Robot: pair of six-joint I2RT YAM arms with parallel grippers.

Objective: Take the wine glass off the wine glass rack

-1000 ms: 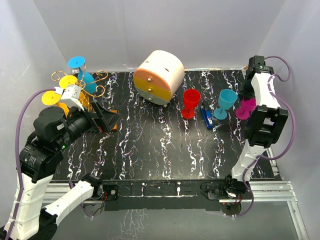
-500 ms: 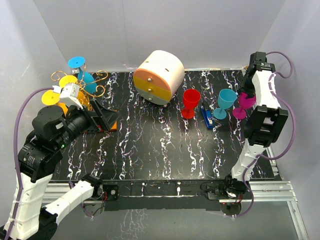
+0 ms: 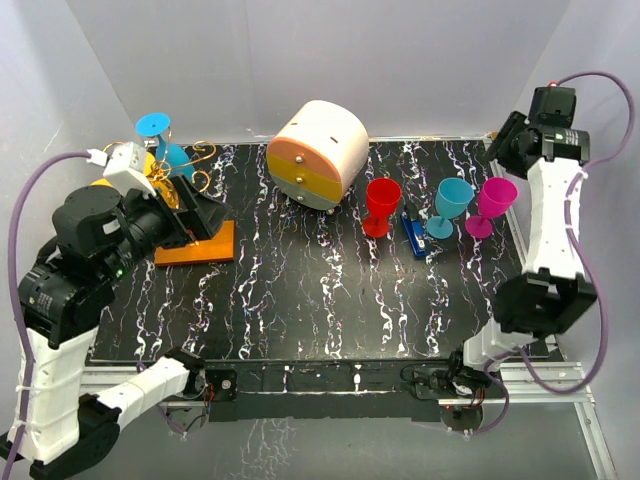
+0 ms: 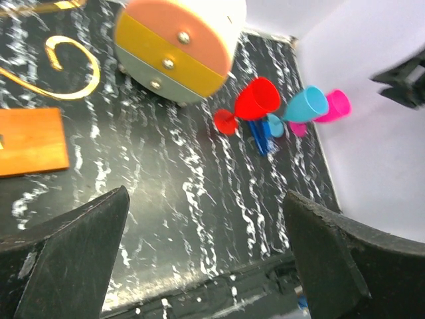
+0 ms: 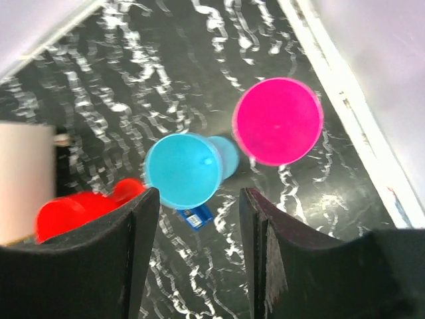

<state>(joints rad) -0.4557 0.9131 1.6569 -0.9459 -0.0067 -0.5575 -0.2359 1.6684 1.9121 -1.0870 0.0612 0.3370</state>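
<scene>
The wine glass rack's gold wire (image 3: 200,155) curls at the back left over its orange base (image 3: 200,247). A blue wine glass (image 3: 160,135) hangs on it; yellow glasses (image 3: 150,166) are mostly hidden behind my left wrist. My left gripper (image 3: 200,215) is open and empty just in front of the rack; its view (image 4: 206,199) shows the base (image 4: 30,141) and a wire curl (image 4: 70,66). My right gripper (image 3: 503,135) is open and empty, raised above the pink glass (image 3: 494,203), which stands on the table. The right wrist view (image 5: 199,196) looks down on that pink glass (image 5: 277,121).
A white-and-orange drawer box (image 3: 318,152) stands at the back centre. A red glass (image 3: 381,205), a cyan glass (image 3: 452,205) and a small blue object (image 3: 413,232) stand right of it. The table's right edge (image 3: 530,260) runs beside the pink glass.
My right gripper has let go of the pink glass and risen up and back; the glass now stands alone. My left arm has lifted and shifted back-left toward the rack.
</scene>
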